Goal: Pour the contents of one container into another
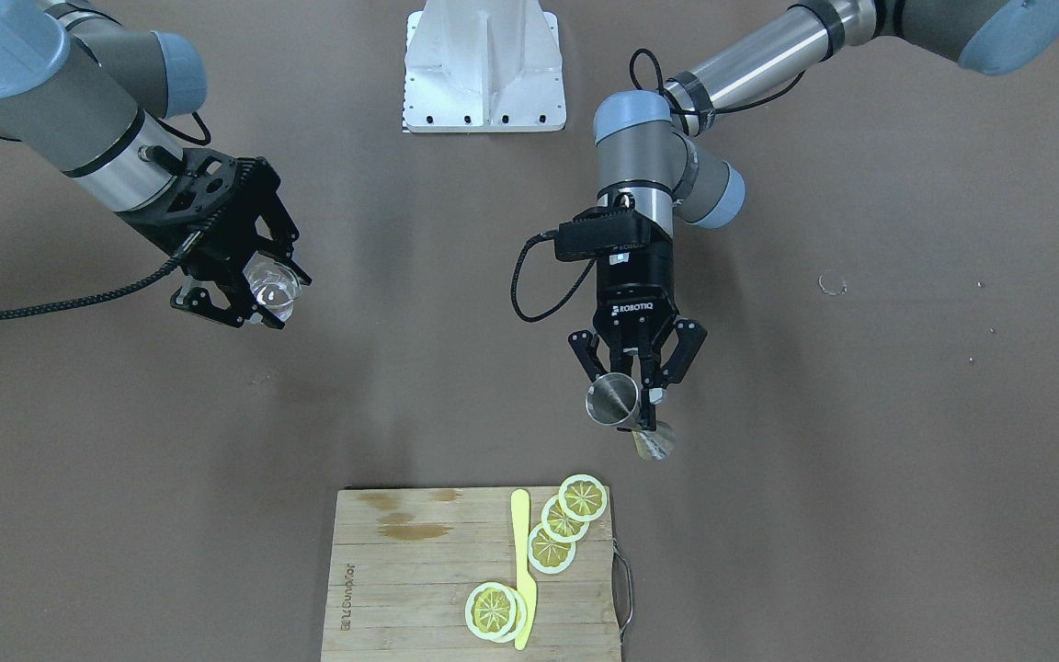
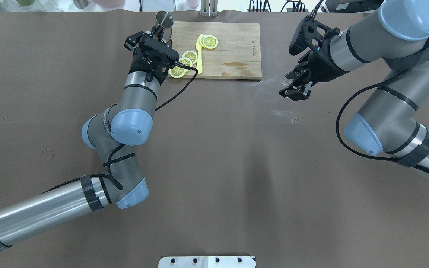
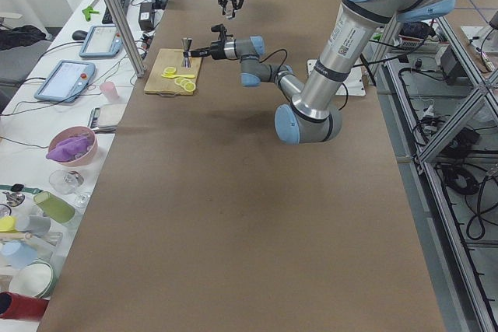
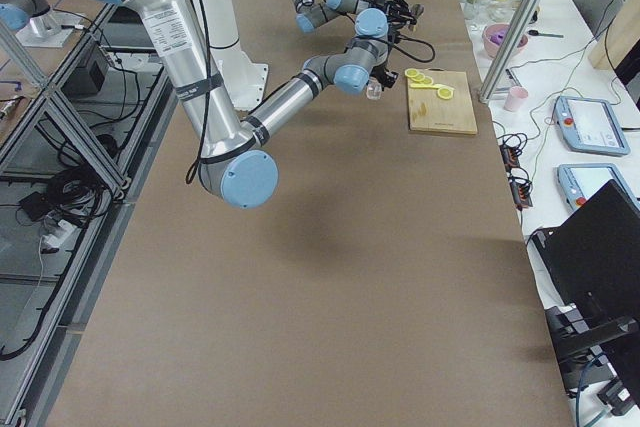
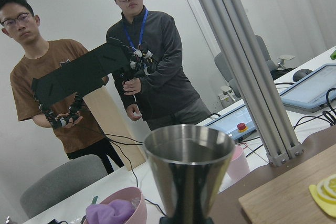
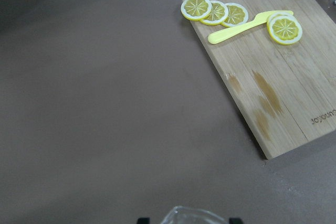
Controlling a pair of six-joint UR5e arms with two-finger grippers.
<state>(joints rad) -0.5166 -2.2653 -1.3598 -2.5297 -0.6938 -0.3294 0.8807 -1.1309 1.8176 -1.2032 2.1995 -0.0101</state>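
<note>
A small shiny steel double-cone jigger (image 5: 188, 174) fills the foreground of the left wrist view, its wider cone uppermost and its open mouth showing a dull grey interior. Whether it holds anything cannot be told. The left gripper (image 1: 640, 401) clamps the jigger at its narrow waist, black fingers (image 1: 585, 353) closed in on either side. In the exterior left view the jigger stands roughly upright, held clear of the brown table (image 1: 860, 460), just beside the handled corner of a pale wooden cutting board (image 1: 401, 588).

The right gripper (image 1: 265, 296) is closed around a small clear glass tumbler (image 1: 274, 287), and it too is held above the table. Only the tumbler's rim shows at the bottom edge of the right wrist view. The tumbler and the jigger are well apart, with bare table between them.

On the board lie five yellow lemon slices (image 1: 582, 497), three overlapping in a row near the handled end and two stacked farther along. A flat yellow plastic knife (image 1: 522, 570) lies between the two groups. Darker stains mark the board's other half.

A white metal base plate (image 1: 483, 69) sits at the robot's side of the table. Behind the jigger in the left wrist view two people stand against a white wall, and a pink bowl (image 5: 123, 208) with something purple in it sits low in that view.
</note>
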